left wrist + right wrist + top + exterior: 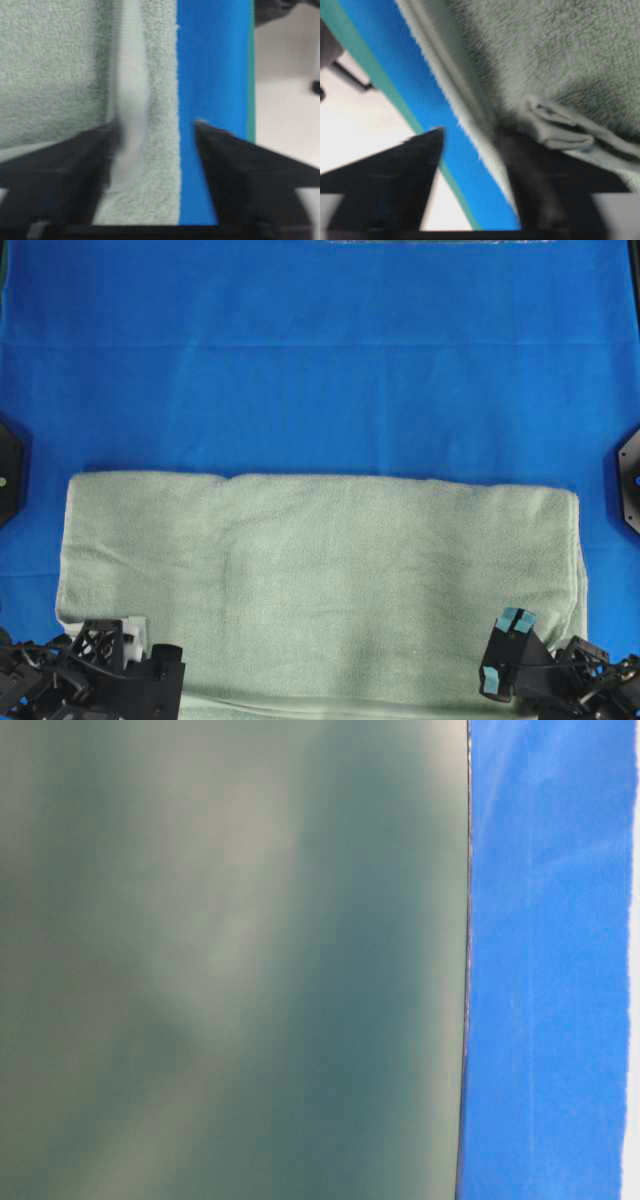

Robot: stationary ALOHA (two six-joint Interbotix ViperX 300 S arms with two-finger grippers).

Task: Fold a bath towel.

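Note:
The pale sage-green bath towel [320, 580] lies flat as a wide rectangle on the blue cloth, its near edge by the table's front. My left gripper [112, 638] is at the towel's near-left corner. In the left wrist view it [156, 127] is open, with a raised fold of the towel and its edge between the jaws. My right gripper [505, 650] is at the near-right corner. In the right wrist view it [472, 135] is open astride the towel's edge [470, 125], one finger over the pile beside a small folded hem corner [555, 125].
The blue cloth [320, 360] covers the table beyond the towel. Black arm bases stand at the left [8, 475] and right [630, 480] edges. The table's front edge and pale floor [285, 100] lie just past the grippers. The table-level view is mostly a grey-green blur.

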